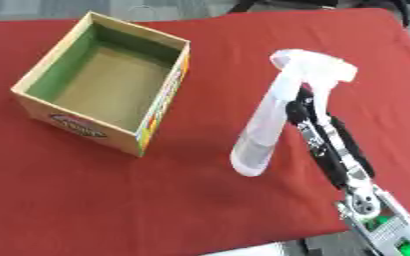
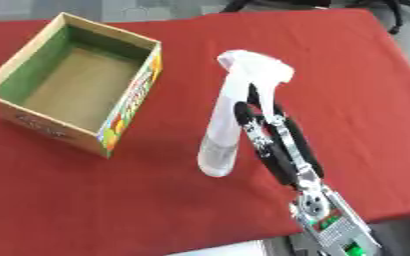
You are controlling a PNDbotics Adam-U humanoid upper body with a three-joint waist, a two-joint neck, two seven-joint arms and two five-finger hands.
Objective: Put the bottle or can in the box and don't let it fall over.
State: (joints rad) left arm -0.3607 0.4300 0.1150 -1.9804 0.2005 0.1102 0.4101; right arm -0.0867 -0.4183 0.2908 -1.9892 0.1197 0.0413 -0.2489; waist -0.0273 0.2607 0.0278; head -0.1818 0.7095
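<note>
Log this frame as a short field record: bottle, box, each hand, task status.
bottle: white spray bottle, off the box, right of it, over the red table
box: open cardboard box, nothing visible inside
right hand: right hand open at the bottle under its trigger head
left hand: not in view
status: bottle not yet in box

The box (image 1: 103,85) sits left of the spray bottle (image 1: 270,120), well apart, on the table (image 1: 86,210).

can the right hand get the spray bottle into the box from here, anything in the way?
Probably yes. The right hand is at the spray bottle; only bare red tablecloth lies between it and the open-topped box.
</note>
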